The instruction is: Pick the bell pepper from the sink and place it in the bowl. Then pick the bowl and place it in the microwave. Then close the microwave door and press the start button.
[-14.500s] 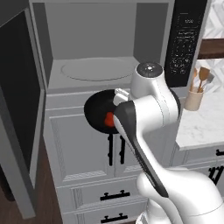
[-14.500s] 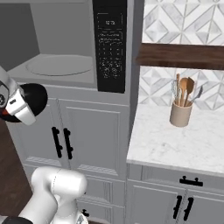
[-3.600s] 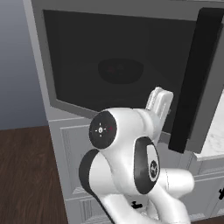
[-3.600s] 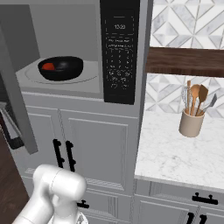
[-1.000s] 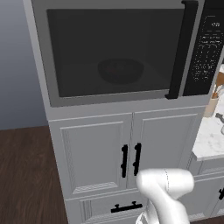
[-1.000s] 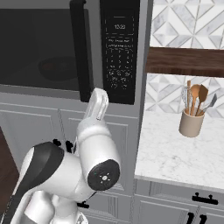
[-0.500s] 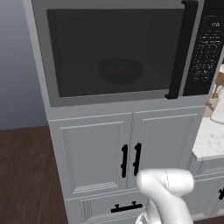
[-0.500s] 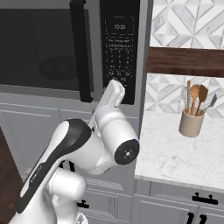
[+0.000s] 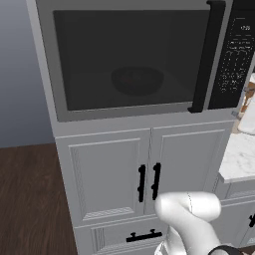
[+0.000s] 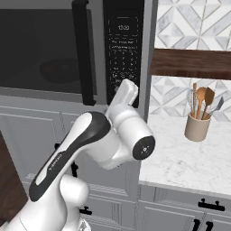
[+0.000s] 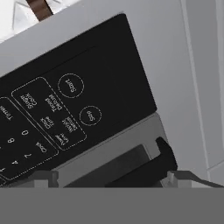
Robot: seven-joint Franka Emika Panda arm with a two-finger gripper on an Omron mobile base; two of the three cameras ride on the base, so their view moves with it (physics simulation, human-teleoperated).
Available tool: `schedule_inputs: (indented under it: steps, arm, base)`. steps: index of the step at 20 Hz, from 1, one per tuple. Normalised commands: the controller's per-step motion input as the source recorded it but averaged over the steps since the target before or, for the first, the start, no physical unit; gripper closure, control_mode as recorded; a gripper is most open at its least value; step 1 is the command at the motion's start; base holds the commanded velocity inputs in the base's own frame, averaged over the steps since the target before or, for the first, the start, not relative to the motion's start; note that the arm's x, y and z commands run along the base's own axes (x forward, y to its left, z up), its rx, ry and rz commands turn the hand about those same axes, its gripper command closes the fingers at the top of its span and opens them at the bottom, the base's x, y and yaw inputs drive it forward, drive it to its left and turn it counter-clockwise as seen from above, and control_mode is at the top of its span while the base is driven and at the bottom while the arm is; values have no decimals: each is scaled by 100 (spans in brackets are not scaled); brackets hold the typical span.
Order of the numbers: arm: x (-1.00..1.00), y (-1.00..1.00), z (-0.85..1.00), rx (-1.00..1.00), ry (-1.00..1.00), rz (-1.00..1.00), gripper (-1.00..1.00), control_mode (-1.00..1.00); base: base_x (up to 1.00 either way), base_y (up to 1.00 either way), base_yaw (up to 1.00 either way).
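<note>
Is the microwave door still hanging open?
No, the microwave door sits flush and shut, with the bowl dimly visible behind its window.

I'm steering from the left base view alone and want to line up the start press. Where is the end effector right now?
Observer: The end effector is up at the lower part of the black control panel, just right of the door handle.
Operator: Is the start button ahead of it?
Observer: In the hand view the round Start button sits up and left of centre. The Stop button is nearer the middle.
Operator: And the jaws?
Observer: Open, with the fingertips wide apart and gripping nothing.
</note>
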Motion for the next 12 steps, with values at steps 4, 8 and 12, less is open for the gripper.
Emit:
schedule_inputs:
  steps: [4, 8, 12]
  arm:
    - [9, -15, -14, 0, 0, 0, -100, -100]
    - [23, -7, -18, 0, 0, 0, -100, -100]
    - [27, -6, -14, 0, 0, 0, -100, -100]
  base:
    - [0, 0, 0]
    - [0, 0, 0]
    - [0, 0, 0]
